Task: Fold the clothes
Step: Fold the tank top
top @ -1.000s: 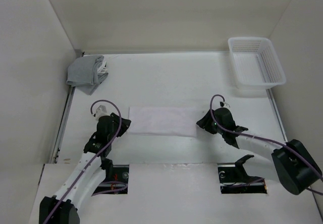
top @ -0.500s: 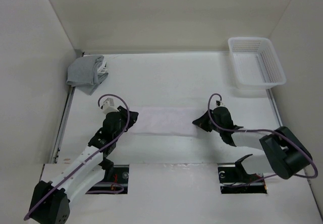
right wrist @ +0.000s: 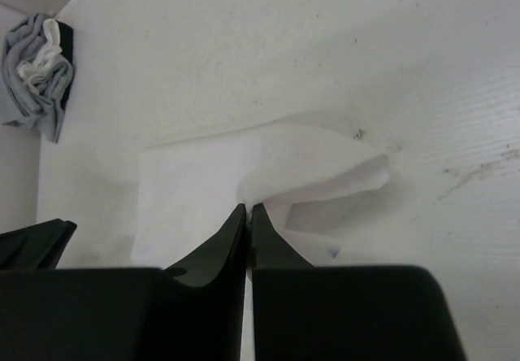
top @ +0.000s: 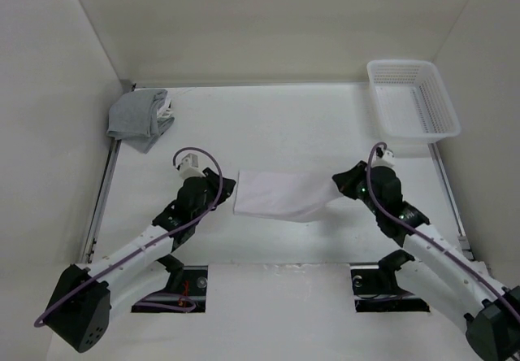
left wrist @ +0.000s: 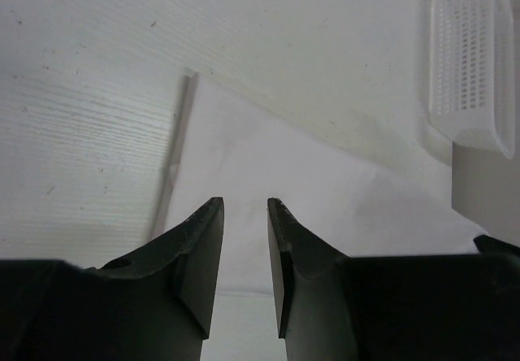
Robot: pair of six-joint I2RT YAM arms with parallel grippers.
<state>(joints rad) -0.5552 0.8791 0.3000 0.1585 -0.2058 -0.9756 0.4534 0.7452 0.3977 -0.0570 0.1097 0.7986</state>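
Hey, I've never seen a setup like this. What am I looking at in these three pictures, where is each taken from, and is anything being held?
Two robot arms, the left arm and the right arm, are bolted at the near edge of a table. The wide picture looks down from above and behind them. The other two come from cameras on the wrists; the dark wedges at the bottom are each arm's own two fingers. On the table lie the white clothes, a grey bundle at far left and a basket at far right. The right gripper is shut on the clothes' right end, holding it raised. The left gripper sits at the left end with jaws apart; whether it grips is unclear.
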